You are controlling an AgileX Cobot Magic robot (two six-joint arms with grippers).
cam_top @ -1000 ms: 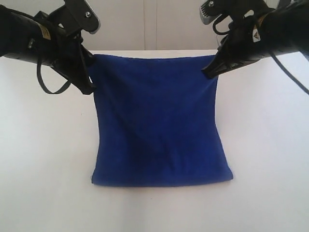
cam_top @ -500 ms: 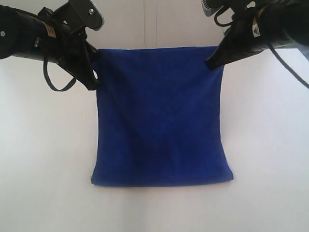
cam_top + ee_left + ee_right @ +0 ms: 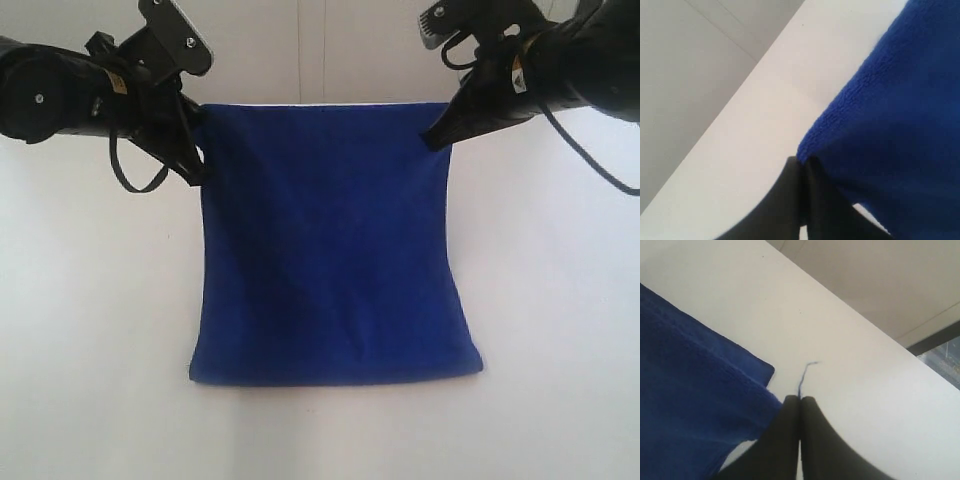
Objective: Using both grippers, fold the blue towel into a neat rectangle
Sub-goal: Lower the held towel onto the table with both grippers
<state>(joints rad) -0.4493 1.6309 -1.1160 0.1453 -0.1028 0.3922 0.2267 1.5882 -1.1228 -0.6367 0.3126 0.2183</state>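
Towel is stretched as a blue sheet between two grippers over a white bench. Its lower edge rests on the bench, about midway between the left and right sides. Its upper edge is lifted, pulled nearly straight, and sits in front of the bench's far edge.

The left gripper meets the towel's upper left corner, its jaws pressed together on the cloth. The right gripper does the same at the upper right corner. The sheet narrows a little below the two grips and flares out again at the bottom.

In the exterior view the jaw tips are too dark to tell apart against the cloth. The left wrist view shows them clearly: the left gripper has its two black tips pressed together, with the towel's fuzzy rolled edge caught right at them.

In the right wrist view the right gripper is likewise closed, with no gap between the tips. A loose blue thread curls out from just above the tips. Here the towel shows two layers, one corner lying flat beneath the pinched one. Neither detail can be made out in the exterior view.
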